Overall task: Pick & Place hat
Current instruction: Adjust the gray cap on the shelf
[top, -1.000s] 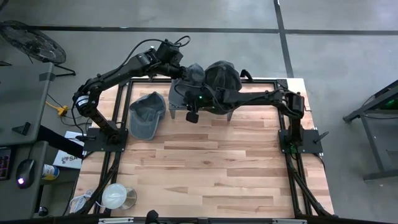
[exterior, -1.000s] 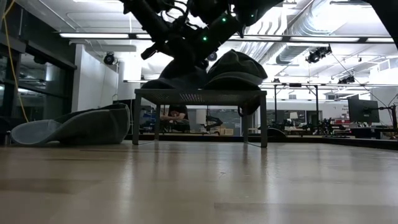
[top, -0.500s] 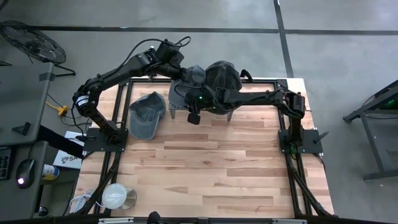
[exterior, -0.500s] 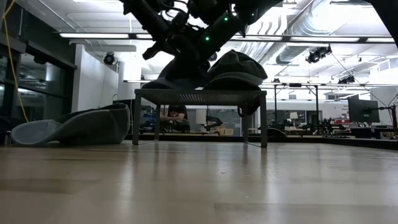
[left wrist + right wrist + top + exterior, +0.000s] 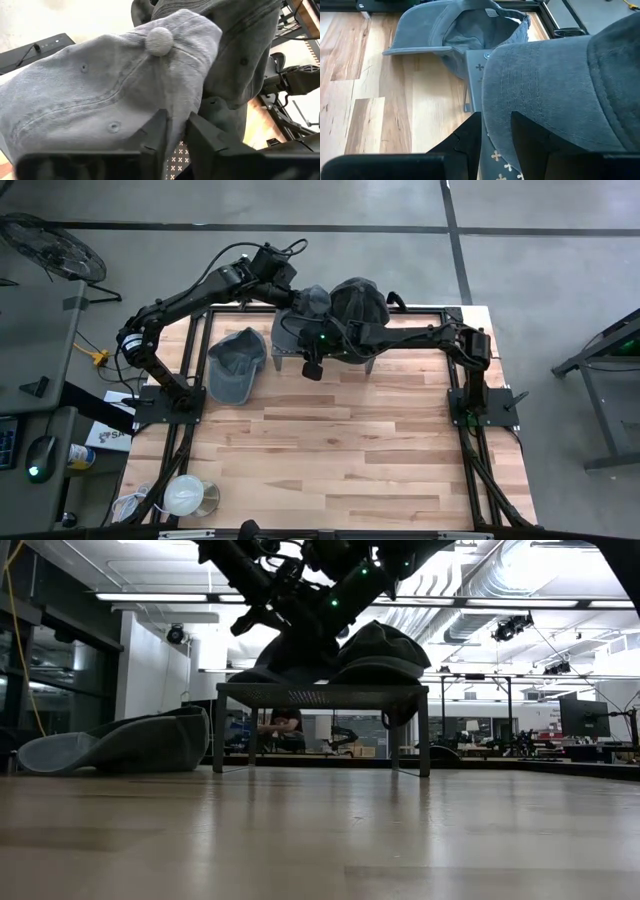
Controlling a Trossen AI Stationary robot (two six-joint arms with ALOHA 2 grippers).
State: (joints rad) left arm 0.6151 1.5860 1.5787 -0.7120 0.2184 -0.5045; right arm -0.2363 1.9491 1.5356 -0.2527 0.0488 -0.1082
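Resting on a small metal stand [image 5: 320,693] at the far side of the tabletop [image 5: 340,440] are two hats side by side: a light grey hat [image 5: 305,305] and a darker hat [image 5: 358,302]. A third hat [image 5: 235,363] lies on the wood just beside the stand, turned with its hollow up.

The left gripper [image 5: 175,131] is at the light grey hat, right under its crown; its fingers [image 5: 156,129] stand a little apart with a fold of the cloth between them, and whether they grip it cannot be told.

The right gripper [image 5: 496,131] reaches across the stand, and its fingers [image 5: 470,135] are part open at the brim edge of the darker hat.
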